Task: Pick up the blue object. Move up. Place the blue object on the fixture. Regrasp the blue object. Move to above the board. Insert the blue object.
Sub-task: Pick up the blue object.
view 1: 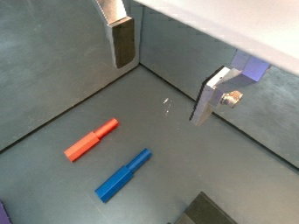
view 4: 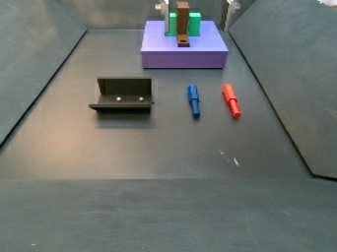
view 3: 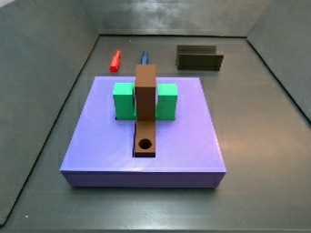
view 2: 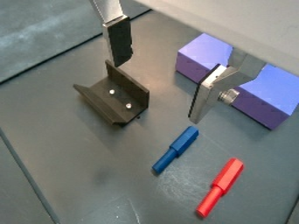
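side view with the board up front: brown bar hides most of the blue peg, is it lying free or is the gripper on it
Observer: Free. The blue object lies flat on the floor beside the red peg, not touching it.
Operator: where's the gripper, can't see it
Observer: The gripper hangs open above the floor, with nothing between its fingers; the pegs lie below it in both wrist views.
Operator: anything in the fixture, i only see its back
Observer: No. The fixture shows its open side in a side view, and nothing sits in it.
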